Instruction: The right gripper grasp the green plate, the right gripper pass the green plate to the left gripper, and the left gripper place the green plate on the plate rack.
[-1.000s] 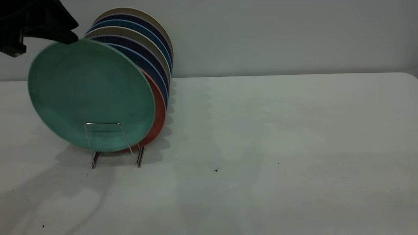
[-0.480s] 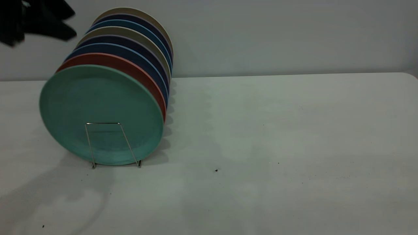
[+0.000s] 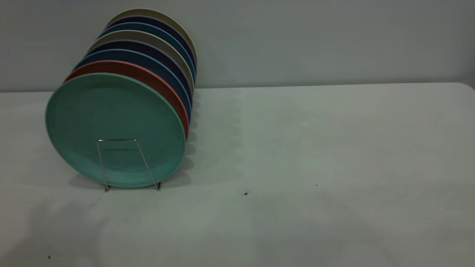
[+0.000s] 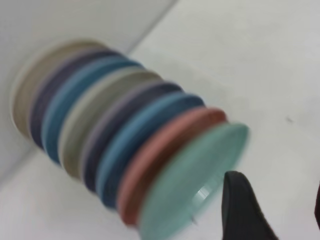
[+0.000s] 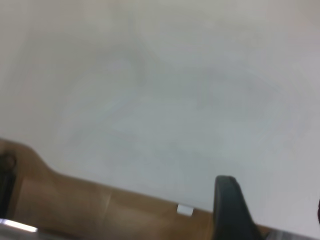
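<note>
The green plate (image 3: 115, 128) stands on edge in the front slot of the plate rack (image 3: 117, 140), leaning against the salmon-pink plate (image 3: 148, 78) behind it. Nothing holds it. Neither gripper shows in the exterior view. In the left wrist view my left gripper (image 4: 277, 182) is open and empty, a little off from the green plate's rim (image 4: 200, 170), not touching it. In the right wrist view my right gripper (image 5: 272, 192) is open and empty above the white table near its edge.
Behind the pink plate stand several dark blue and beige plates (image 3: 148, 40) in the same rack at the table's back left. A brown floor (image 5: 75, 200) shows beyond the table edge in the right wrist view.
The left gripper let go of the green plate, which dropped into the rack's front slot. The gripper then moved up and left out of the exterior view.
</note>
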Robot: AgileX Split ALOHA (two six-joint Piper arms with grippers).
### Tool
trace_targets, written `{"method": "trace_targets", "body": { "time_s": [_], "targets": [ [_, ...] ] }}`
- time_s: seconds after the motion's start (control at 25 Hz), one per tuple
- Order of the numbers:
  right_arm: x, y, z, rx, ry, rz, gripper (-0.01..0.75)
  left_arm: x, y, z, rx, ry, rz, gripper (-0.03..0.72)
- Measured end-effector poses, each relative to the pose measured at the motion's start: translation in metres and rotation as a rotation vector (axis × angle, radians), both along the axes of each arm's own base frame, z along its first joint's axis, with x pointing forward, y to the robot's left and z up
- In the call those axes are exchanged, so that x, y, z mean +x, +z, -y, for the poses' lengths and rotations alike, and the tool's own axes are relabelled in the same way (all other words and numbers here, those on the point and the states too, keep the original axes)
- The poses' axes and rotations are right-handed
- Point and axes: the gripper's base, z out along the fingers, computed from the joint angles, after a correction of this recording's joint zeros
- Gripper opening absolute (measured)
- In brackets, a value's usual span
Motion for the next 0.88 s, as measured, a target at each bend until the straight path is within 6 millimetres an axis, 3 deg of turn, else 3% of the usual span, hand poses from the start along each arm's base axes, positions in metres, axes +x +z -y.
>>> {"method": "trace_targets", "body": {
  "time_s": [0.4,0.76,0.88],
  "targets": [
    [-0.009,0.001,0.008,-0.002,-0.047,0.061,0.428,-0.096,0.024,-0.022,-0.047,0.411,-0.305,0.391],
    [-0.037,0.001,0.016,0.032,-0.040,0.256,0.428,-0.155,0.045,-0.028,-0.150,0.521,-0.147,0.391],
    [-0.037,0.001,0.016,0.032,-0.032,0.256,0.428,-0.173,0.037,-0.029,-0.164,0.524,-0.123,0.391]
  ]
}}
